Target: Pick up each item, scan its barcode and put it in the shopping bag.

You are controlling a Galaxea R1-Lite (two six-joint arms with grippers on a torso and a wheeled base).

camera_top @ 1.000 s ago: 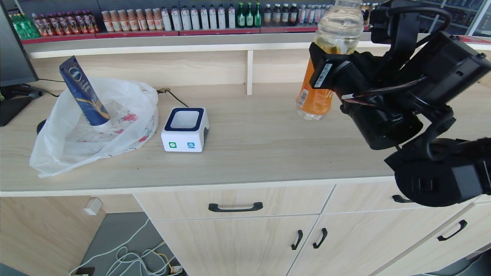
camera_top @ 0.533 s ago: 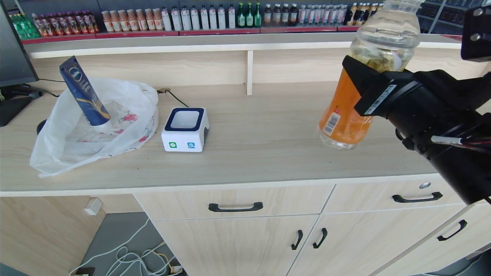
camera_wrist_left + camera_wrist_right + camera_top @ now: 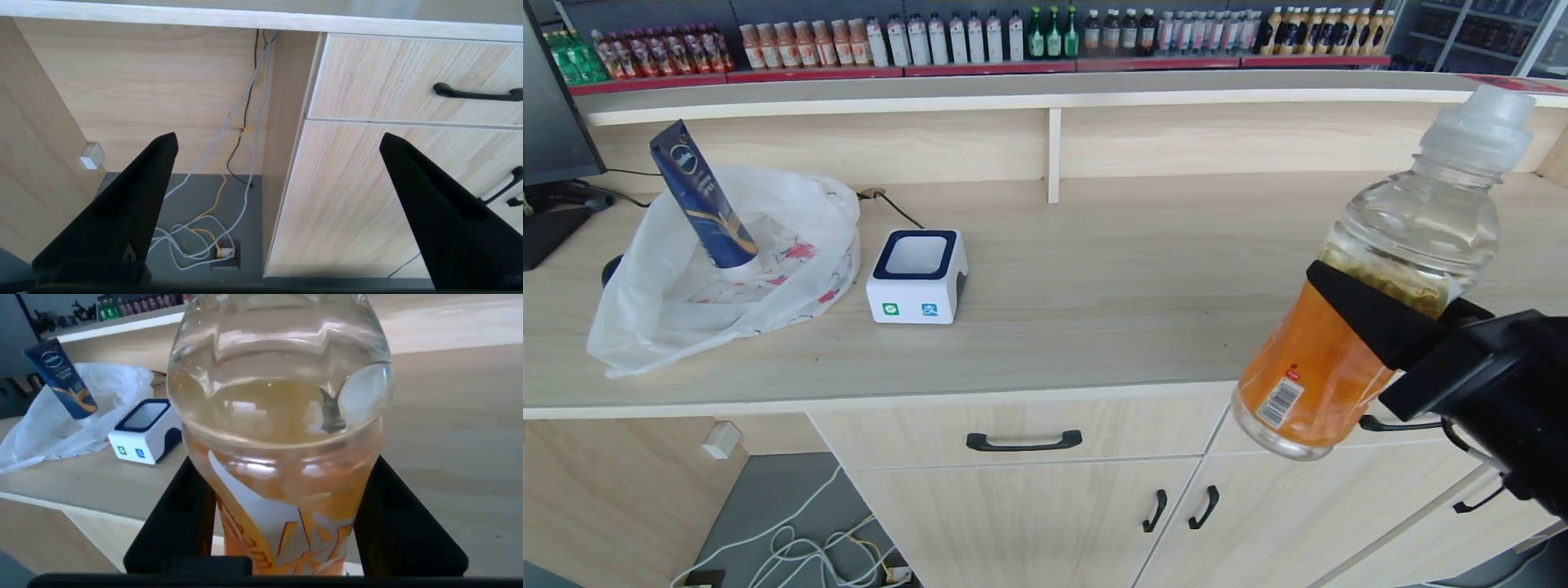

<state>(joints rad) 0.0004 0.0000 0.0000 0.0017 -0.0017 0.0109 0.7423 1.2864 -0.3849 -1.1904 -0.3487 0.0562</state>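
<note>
My right gripper [image 3: 1380, 327] is shut on an orange drink bottle [image 3: 1372, 294] with a clear top and white cap, held tilted in the air at the near right, over the counter's front edge. Its barcode [image 3: 1281, 402] faces me near the bottle's base. The same bottle [image 3: 282, 441] sits between the black fingers [image 3: 176, 514] in the right wrist view. A white scanner box [image 3: 918, 276] with a dark blue rim stands left of centre on the counter [image 3: 1094, 286]. Further left lies the white shopping bag [image 3: 727, 269] with a dark blue tube [image 3: 703, 196] standing in it. My left gripper [image 3: 278, 220] is held open in front of the counter, at about the height of its top, facing the cupboards.
A monitor's edge [image 3: 551, 98] and its cables stand at the far left. A raised shelf [image 3: 1045, 98] runs behind the counter, with rows of bottles [image 3: 980, 37] beyond. Cupboard doors and drawers [image 3: 1021, 441] lie under the counter; cables [image 3: 792, 547] trail on the floor.
My right arm has carried the bottle from high over the counter's back right down and toward me, to the near right edge. The bag, tube and scanner have not moved.
</note>
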